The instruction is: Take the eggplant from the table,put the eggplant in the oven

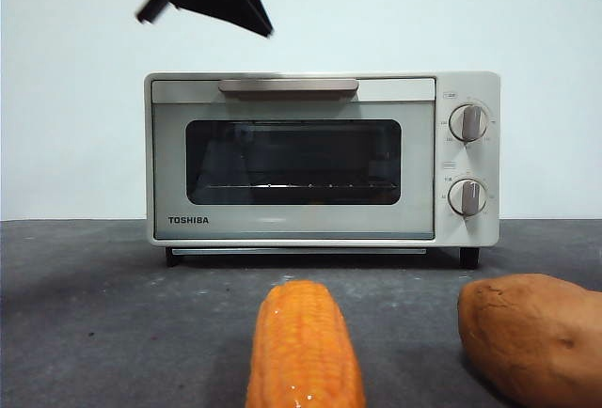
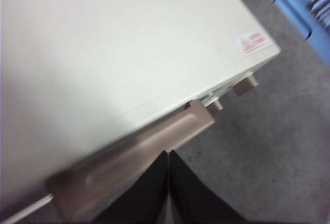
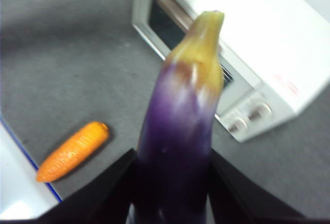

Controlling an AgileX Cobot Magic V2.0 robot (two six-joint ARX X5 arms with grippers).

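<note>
Front view: the Toshiba toaster oven point(image 1: 323, 159) sits on the grey table point(image 1: 94, 314) with its door closed, a corn cob point(image 1: 304, 347) and a sweet potato point(image 1: 534, 333) in front of it.

Left wrist: the left gripper point(image 2: 168, 154) is pressed together, right above the oven's beige handle point(image 2: 139, 157).

Right wrist: the right gripper point(image 3: 172, 170) is pinching the eggplant point(image 3: 180, 131), held up off the table with its yellowish stem end pointing away.

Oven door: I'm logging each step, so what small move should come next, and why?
Probably the left end effector, jaws shut above the beige bar handle, should hook it and pull. The cream-white TOSHIBA toaster oven is closed, while the right end effector holds the long purple eggplant aloft.
</note>
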